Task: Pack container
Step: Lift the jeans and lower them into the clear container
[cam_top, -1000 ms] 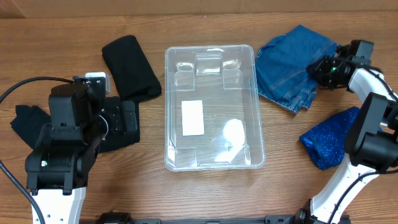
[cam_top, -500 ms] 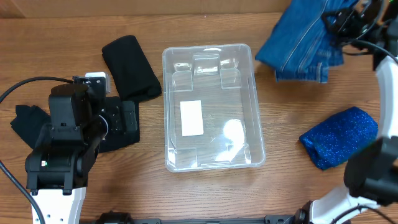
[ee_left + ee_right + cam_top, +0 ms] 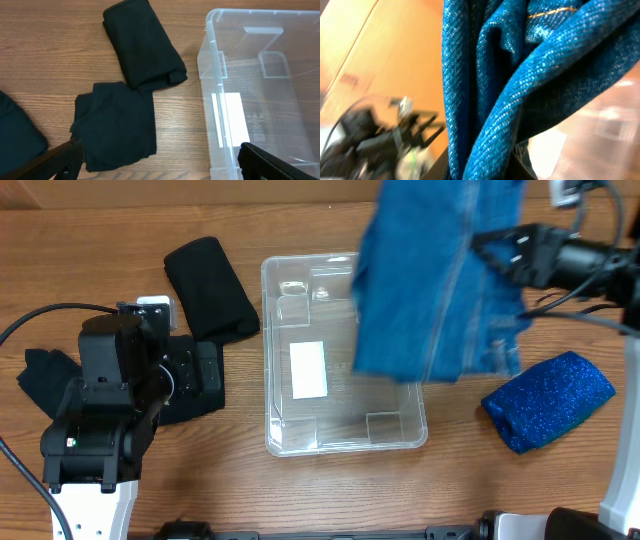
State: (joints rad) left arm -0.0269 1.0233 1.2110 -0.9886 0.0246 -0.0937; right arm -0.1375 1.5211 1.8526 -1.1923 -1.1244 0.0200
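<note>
Presently held: your right pincer (image 3: 492, 248) is clamped on the denim garment (image 3: 430, 290), which hangs loose.
Container: the container (image 3: 340, 442) sits mid-tabletop (image 3: 200, 480), with denim over its right half.
Left pincer: your left pincer (image 3: 160, 165) is spread wide and empty, above the black cloth (image 3: 120, 125).
Risk: release here and the trailing denim likely drapes across the right rim.

Bright, even light from above washes the wooden surface (image 3: 250, 490), leaving only soft, faint shadows. Pale glints streak the clear container (image 3: 266, 380). In the right wrist view, the denim (image 3: 485, 100) is crisp at close range; everything behind it dissolves into blur.
</note>
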